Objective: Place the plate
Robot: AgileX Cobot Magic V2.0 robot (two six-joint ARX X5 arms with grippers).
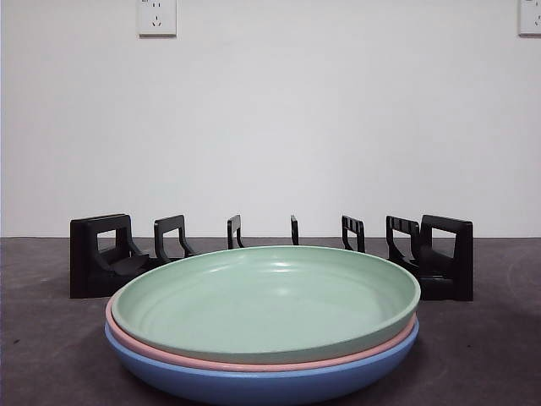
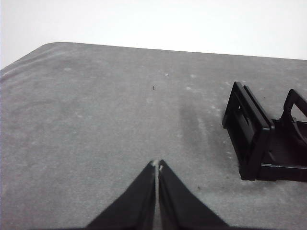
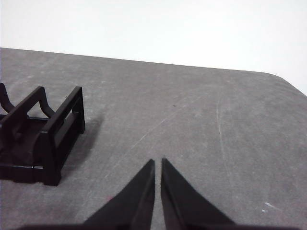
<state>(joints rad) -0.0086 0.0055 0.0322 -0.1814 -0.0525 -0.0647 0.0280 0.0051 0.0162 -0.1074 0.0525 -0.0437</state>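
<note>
A stack of three plates sits near the front of the table: a green plate (image 1: pixel 266 298) on top, a pink plate (image 1: pixel 169 357) under it and a blue plate (image 1: pixel 254 385) at the bottom. Behind the stack stands a black plate rack (image 1: pixel 101 258) with several upright dividers. My left gripper (image 2: pixel 157 166) is shut over bare table, off one end of the rack (image 2: pixel 256 139). My right gripper (image 3: pixel 158 163) is shut over bare table off the rack's other end (image 3: pixel 48 136). Neither gripper appears in the front view, and no plate shows in the wrist views.
The grey table (image 1: pixel 42 355) runs back to a white wall with two power sockets (image 1: pixel 156 17) high up. The table's rounded corners show in both wrist views.
</note>
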